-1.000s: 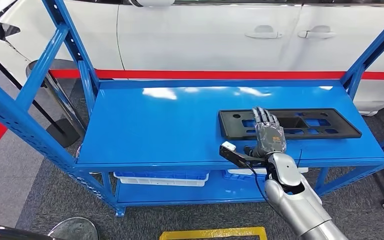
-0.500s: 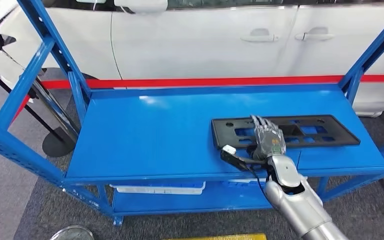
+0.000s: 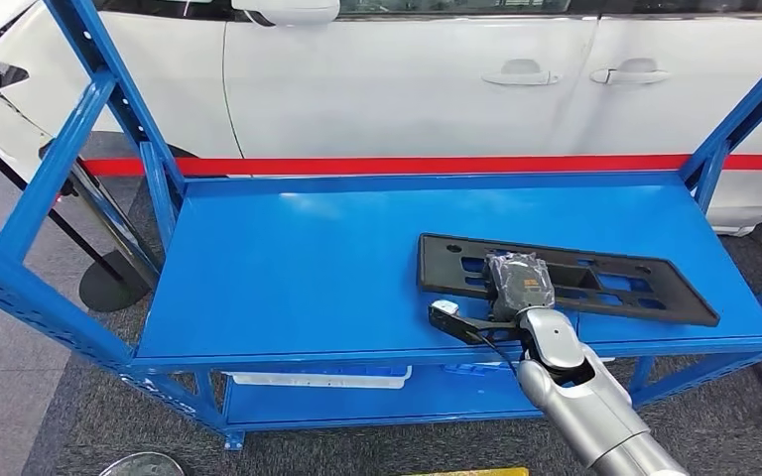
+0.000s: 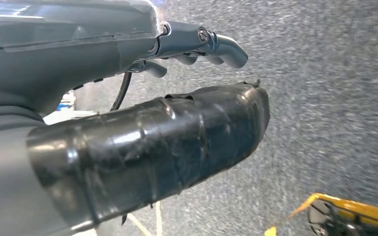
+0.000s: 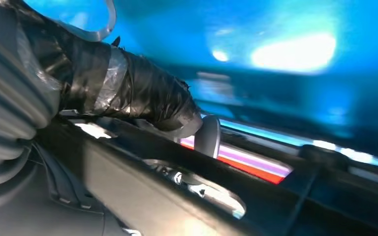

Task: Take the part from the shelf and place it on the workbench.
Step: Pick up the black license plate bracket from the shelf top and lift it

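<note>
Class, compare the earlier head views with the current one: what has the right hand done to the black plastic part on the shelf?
The right hand has curled its fingers down onto the flat black plastic part, whose right end has swung nearer. The blue metal shelf and white car are unchanged.

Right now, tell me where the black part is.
In the head view, the black part lies on the blue shelf, right of centre near its front edge, under the right hand.

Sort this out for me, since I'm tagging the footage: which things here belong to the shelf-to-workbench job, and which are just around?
Part of the job:
- black part, lying on the blue shelf
- right hand, gripping the part's near edge
- left hand, hanging over the floor

Just around:
- white car
- white bin on the lower shelf
- red barrier belt
</note>
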`<state>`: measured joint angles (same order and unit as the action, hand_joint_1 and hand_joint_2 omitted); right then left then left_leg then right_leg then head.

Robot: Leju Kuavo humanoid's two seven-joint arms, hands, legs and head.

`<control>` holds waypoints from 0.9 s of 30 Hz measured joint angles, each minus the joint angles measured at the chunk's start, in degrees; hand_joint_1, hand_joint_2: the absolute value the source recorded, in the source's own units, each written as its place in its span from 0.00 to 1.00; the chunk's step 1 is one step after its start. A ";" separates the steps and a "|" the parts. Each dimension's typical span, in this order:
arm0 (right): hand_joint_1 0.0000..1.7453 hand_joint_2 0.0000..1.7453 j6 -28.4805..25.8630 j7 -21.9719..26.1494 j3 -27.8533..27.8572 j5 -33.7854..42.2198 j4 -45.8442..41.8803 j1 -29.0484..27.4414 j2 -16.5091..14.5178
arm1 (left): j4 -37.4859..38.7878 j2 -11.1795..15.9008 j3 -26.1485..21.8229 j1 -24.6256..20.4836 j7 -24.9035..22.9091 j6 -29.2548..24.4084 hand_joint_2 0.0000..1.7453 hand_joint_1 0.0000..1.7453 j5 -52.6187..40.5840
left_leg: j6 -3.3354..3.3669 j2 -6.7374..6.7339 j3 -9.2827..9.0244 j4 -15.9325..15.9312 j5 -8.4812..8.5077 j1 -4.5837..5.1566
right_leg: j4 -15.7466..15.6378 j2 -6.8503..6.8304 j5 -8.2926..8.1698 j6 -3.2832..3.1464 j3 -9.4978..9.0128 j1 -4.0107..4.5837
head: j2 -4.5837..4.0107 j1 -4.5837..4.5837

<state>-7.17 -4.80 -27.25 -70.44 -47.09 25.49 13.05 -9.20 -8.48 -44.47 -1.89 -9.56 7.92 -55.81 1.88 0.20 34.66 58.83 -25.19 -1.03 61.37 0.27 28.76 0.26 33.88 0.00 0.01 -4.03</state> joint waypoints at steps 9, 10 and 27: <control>1.00 1.00 -3.09 2.62 -0.44 2.29 0.95 -0.76 1.32 | 0.00 0.12 -0.01 0.00 0.20 0.72 1.00 0.00 -0.67 | 0.04 0.09 -0.80 -0.07 -0.52 0.08 | 1.06 -0.37 -2.07 0.43 1.60 -0.61 | 0.00 -0.01; 1.00 1.00 -3.52 3.12 -0.38 2.59 0.95 -0.87 1.83 | 0.00 0.03 -0.01 0.00 0.19 0.80 1.00 0.00 -0.73 | -0.18 0.12 -0.87 -0.06 -0.58 0.10 | -1.48 -0.41 -2.75 0.15 0.43 -0.40 | 0.00 -0.01; 1.00 1.00 -12.43 12.52 6.17 6.69 -6.07 -6.96 8.94 | 0.00 0.48 0.19 0.36 -1.54 -1.36 1.00 0.00 -4.34 | -1.54 0.33 -0.79 1.35 -1.87 -0.14 | -1.98 -0.10 -2.32 -0.14 -0.45 -0.04 | 0.00 0.03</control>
<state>-19.60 7.72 -21.08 -63.75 -53.16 18.53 21.99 -9.20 -8.00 -44.29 -1.54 -11.09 6.56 -60.15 0.34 0.52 33.87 60.18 -27.06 -1.17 59.39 0.17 26.44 0.12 33.44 -0.04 0.00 -4.01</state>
